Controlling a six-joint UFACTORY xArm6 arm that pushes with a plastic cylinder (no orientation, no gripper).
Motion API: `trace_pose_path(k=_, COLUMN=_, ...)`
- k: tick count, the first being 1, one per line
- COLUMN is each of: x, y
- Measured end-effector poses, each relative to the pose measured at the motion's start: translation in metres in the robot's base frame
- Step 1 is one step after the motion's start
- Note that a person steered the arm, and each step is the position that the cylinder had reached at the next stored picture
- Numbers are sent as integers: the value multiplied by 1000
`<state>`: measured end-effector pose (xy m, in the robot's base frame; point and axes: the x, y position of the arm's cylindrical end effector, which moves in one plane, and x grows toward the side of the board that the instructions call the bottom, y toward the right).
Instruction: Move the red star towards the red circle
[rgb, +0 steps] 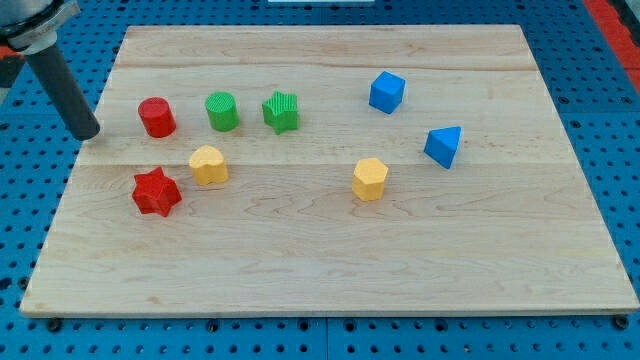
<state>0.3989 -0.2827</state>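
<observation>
The red star (156, 192) lies near the board's left edge, towards the view's bottom. The red circle (157, 117) stands directly above it in the view, with a gap between them. My tip (88, 133) is at the board's left edge, left of the red circle and up-left of the red star, touching neither.
A yellow heart-like block (208, 165) sits just right of the red star. A green circle (222, 111) and green star (281, 111) line up right of the red circle. A yellow hexagon (369, 179), blue cube (387, 92) and blue triangle (444, 146) lie on the wooden board (330, 270) at right.
</observation>
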Motion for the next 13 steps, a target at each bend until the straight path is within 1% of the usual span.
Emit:
trace_pose_path(k=1, x=0, y=7)
trace_pose_path(k=3, x=24, y=58)
trace_pose_path(k=4, x=5, y=58)
trace_pose_path(k=6, x=1, y=74)
trace_pose_path(k=7, x=48, y=62)
trace_pose_path(k=8, x=101, y=14)
trace_pose_path(k=9, x=160, y=73)
trace_pose_path(k=10, x=153, y=127)
trace_pose_path(k=13, x=38, y=83)
